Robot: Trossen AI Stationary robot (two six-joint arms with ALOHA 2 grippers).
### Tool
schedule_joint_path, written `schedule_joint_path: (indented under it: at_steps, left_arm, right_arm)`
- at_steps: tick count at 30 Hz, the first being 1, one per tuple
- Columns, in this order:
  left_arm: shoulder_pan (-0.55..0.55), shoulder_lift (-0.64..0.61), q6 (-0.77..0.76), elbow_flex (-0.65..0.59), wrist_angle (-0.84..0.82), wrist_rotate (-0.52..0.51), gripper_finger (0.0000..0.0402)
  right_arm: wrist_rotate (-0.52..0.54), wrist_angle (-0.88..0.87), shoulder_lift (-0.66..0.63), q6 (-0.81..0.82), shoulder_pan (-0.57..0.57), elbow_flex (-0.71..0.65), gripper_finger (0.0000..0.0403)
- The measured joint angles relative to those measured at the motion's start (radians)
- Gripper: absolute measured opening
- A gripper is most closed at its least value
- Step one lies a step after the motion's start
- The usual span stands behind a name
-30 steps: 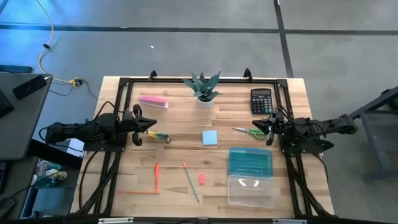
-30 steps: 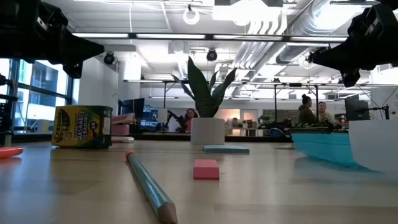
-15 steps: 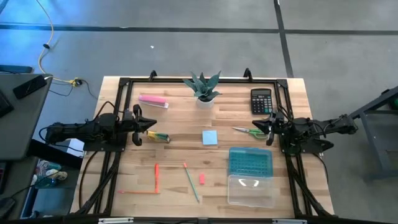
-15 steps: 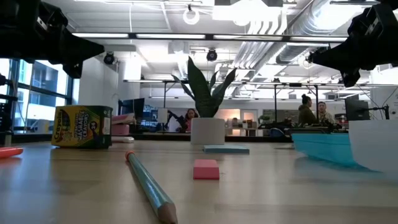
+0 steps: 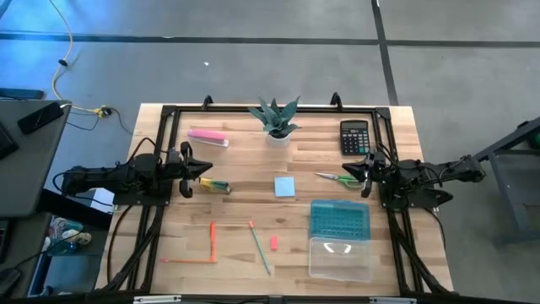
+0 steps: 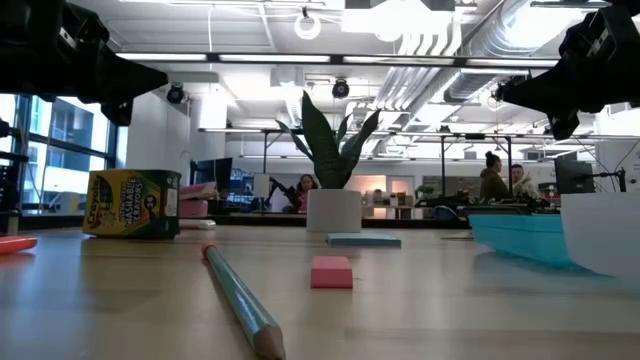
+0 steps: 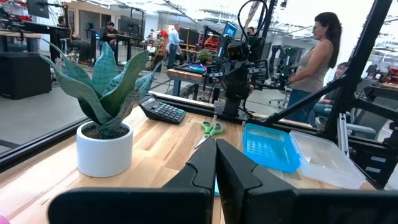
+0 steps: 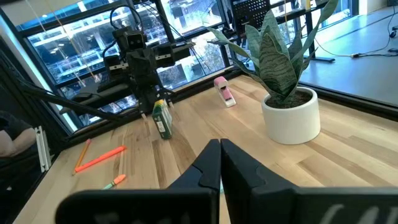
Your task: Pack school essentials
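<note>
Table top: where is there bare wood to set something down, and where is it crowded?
Bare wood lies between the pink bar and the orange pens on the left, and between the plant pot and the calculator. The front middle is crowded: pencil, red piece, then the open blue case. The scissors lie by the right tool.
</note>
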Motion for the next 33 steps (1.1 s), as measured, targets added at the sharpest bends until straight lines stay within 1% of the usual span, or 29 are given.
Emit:
schedule_joint_path:
  at_steps: [23, 26, 33]
  left_arm:
    - [0.000, 0.000, 0.001, 0.000, 0.000, -0.001, 0.0000]
    - [0.000, 0.000, 0.029, 0.000, 0.000, -0.010, 0.0000]
    - [0.000, 0.000, 0.034, 0.000, 0.000, -0.004, 0.0000]
  right_arm:
    - [0.000, 0.000, 0.000, 0.000, 0.000, 0.000, 0.0000]
    - [0.000, 0.000, 0.000, 0.000, 0.000, 0.000, 0.0000]
    - [0.000, 0.000, 0.000, 0.000, 0.000, 0.000, 0.0000]
